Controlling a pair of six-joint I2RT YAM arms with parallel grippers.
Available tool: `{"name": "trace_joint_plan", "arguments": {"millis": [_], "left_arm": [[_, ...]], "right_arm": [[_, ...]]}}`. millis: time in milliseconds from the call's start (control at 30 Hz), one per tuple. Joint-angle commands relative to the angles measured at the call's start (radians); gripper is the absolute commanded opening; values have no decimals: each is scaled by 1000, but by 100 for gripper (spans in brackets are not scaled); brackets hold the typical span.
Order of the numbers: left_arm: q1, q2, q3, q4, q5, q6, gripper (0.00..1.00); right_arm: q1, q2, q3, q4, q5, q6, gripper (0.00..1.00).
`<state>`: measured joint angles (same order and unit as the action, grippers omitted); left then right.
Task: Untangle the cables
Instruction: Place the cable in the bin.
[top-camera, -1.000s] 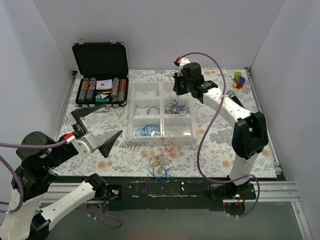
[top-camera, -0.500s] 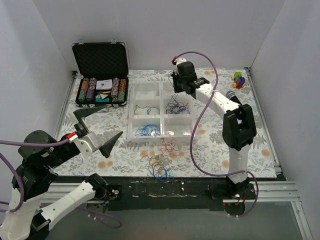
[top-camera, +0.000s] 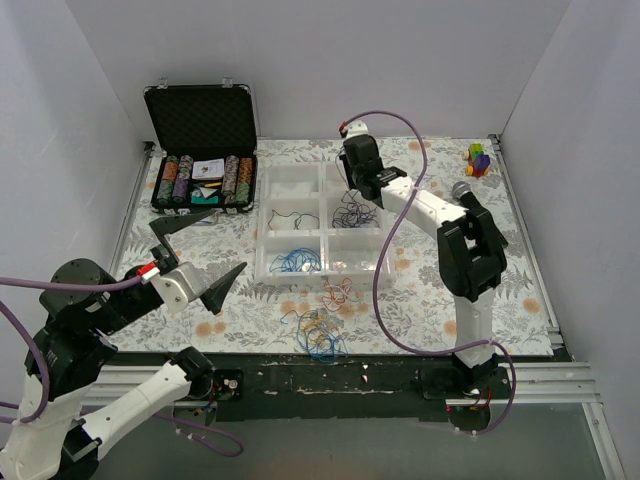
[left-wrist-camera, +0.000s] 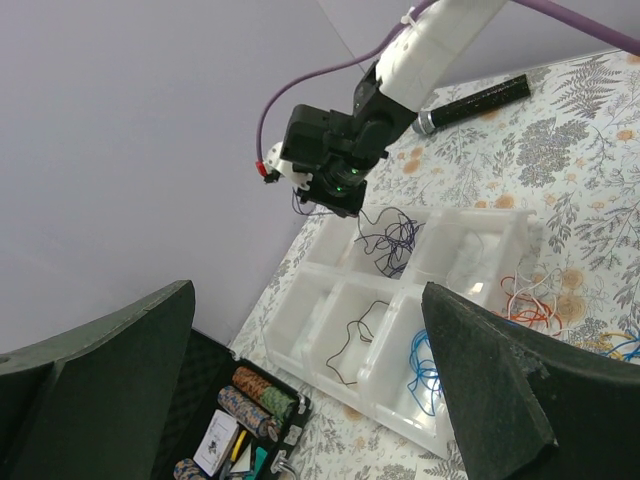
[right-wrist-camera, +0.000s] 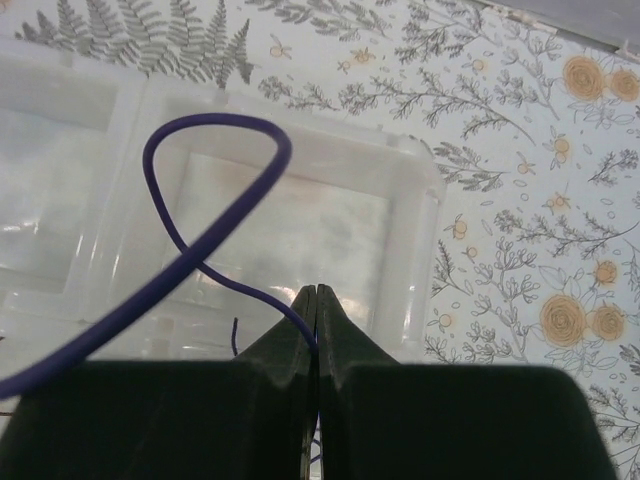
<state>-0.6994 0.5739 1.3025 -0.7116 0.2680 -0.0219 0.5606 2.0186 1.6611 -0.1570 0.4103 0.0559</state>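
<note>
The cables lie in several places. A mixed tangle of blue, yellow and orange strands sits on the mat near the front edge, with a red strand just behind it. In the white compartment tray lie blue strands, a black strand and dark purple strands. My right gripper hangs over the tray's back compartments, shut on a purple cable that loops up from its tips. My left gripper stands wide open and holds nothing, raised at the left, well away from the tray.
An open black case of poker chips stands at the back left. A coloured puzzle cube sits at the back right, and a black cylinder lies on the mat beside the right arm. White walls close in three sides.
My right arm has come down a little over the tray, still shut on the purple cable. The left arm has stayed where it was.
</note>
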Motion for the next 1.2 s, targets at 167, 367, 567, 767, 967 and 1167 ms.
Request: {"name": "trace_joint_plan", "arguments": {"millis": [167, 367, 567, 767, 967, 1167], "left_arm": [[1, 1, 6, -14, -6, 0, 98], [3, -11, 3, -22, -10, 4, 98], [1, -20, -5, -23, -4, -3, 98], [1, -19, 0, -22, 2, -3, 98], [1, -16, 11, -23, 5, -3, 98], [3, -23, 11, -32, 4, 0, 98]], "right_arm": [[55, -95, -213, 135, 85, -10, 1], [82, -172, -305, 175, 91, -5, 1], [87, -210, -317, 159, 33, 2, 1], [84, -118, -183, -56, -103, 38, 4], [79, -95, -98, -190, -197, 68, 30], [68, -196, -152, -199, -254, 94, 46]]}}
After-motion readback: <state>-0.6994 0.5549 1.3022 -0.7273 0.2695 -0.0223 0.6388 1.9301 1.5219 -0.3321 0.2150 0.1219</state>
